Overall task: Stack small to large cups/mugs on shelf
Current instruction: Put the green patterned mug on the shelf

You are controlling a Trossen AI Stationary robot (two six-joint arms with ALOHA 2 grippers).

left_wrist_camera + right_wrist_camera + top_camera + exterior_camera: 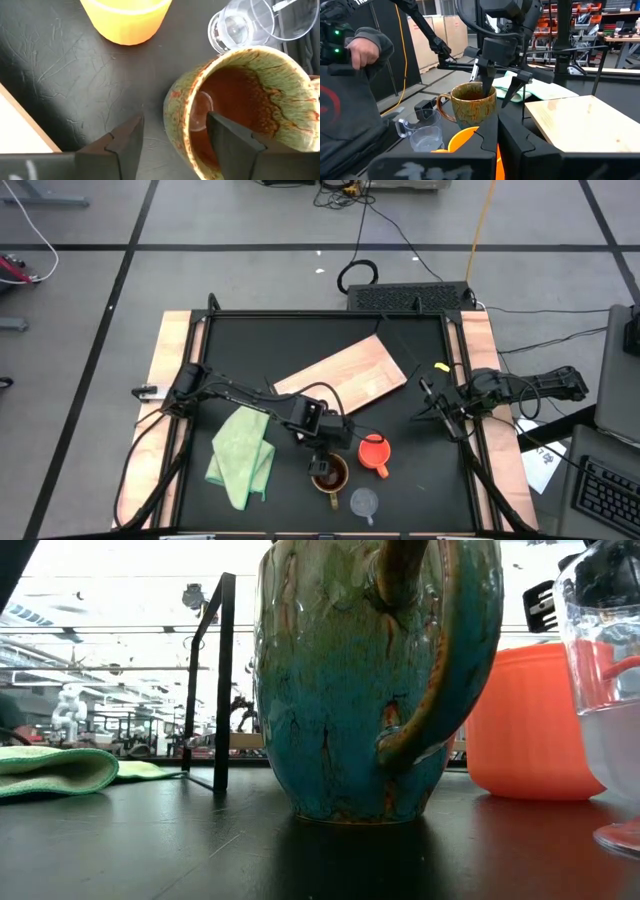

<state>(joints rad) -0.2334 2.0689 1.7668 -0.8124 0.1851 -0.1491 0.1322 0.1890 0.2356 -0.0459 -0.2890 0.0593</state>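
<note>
Three vessels on the black table (pixel 230 350), all near the front edge in the high view. One brown mug (pixel 329 472), glazed green-brown outside and brown inside, upright, handle toward the front. One orange mug (pixel 374 452), upright, just beside the brown mug on its right. One clear glass cup (pixel 364 502), upright, in front of the orange mug and near the brown mug's handle. None is stacked in another; none is on the shelf.

One shelf (pixel 345 376), a light-wood board, lies flat and angled across the table's middle, behind the mugs and apart from them. One light green cloth (pixel 243 455) lies crumpled to the left of the brown mug.

Left gripper (pixel 324 457) is over the brown mug. Left wrist view: the fingers are spread, one finger (pixel 231 136) inside the mug (pixel 240 105), the other outside the wall over bare table, so the rim sits between them. They straddle the wall but are not closed on it. The orange mug (pixel 126 17) and glass cup (pixel 240 25) show beyond.

Right gripper (pixel 436 405) hangs at the table's right side, well apart from the vessels; its wrist view looks across at the brown mug (pixel 470 102), the glass cup (pixel 422 131) and the shelf (pixel 585 120). Its fingers are closed or nearly so.

One person, in a dark sleeve (pixel 355 85), stands beyond the table.
</note>
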